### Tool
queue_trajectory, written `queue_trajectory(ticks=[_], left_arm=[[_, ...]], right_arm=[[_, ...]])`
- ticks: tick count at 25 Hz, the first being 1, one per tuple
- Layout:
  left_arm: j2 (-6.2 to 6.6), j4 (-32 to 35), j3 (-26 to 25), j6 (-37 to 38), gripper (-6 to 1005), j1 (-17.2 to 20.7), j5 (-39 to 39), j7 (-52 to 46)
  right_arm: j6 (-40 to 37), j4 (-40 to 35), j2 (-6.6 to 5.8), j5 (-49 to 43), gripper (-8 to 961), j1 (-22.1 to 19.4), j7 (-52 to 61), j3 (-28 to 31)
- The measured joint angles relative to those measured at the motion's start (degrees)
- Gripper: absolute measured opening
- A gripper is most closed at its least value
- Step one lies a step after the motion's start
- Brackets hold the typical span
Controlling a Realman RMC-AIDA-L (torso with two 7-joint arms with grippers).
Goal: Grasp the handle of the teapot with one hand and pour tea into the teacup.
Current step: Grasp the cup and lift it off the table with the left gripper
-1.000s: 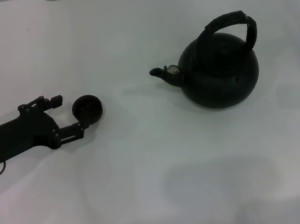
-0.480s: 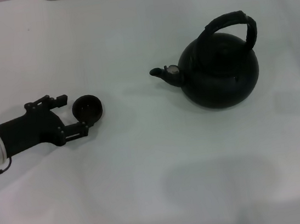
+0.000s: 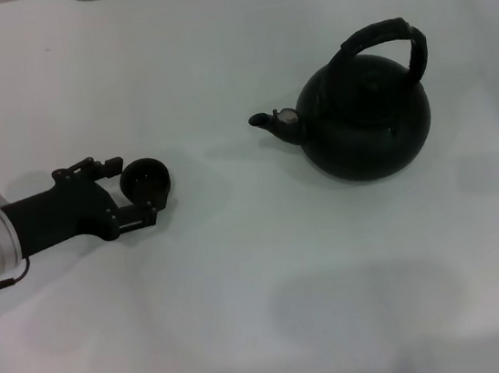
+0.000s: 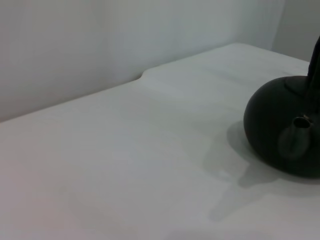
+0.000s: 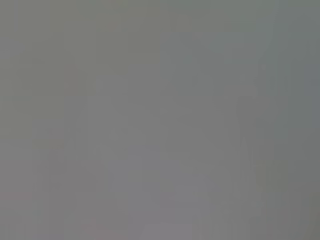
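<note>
Nothing poured: the left gripper (image 3: 132, 191), fingers spread wide, seemingly brackets the teacup (image 3: 146, 182), while the teapot (image 3: 366, 120) and its handle (image 3: 384, 40) stand ungrasped.

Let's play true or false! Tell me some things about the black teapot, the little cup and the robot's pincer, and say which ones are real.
1. The big round matte black teapot stands upright on the white table. True.
2. The small round black teacup sits between the open fingers of the left pincer. True.
3. The teapot's short spout points away from the teacup. False: it points toward the teacup's side.
4. A pincer is holding the thick black arched handle. False: nothing touches it.
5. The right pincer hangs above the teapot. False: it is not in view.
</note>
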Motion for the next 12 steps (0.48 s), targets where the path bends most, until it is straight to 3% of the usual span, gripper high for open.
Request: queue_trajectory(ticks=[12], left_arm=[[0.09,-2.47,-0.01,-1.62,878,-1.01,0.06,0.12]], right_arm=[[-1.34,0.49,0.00,0.00,857,-0.61,0.09,0.01]])
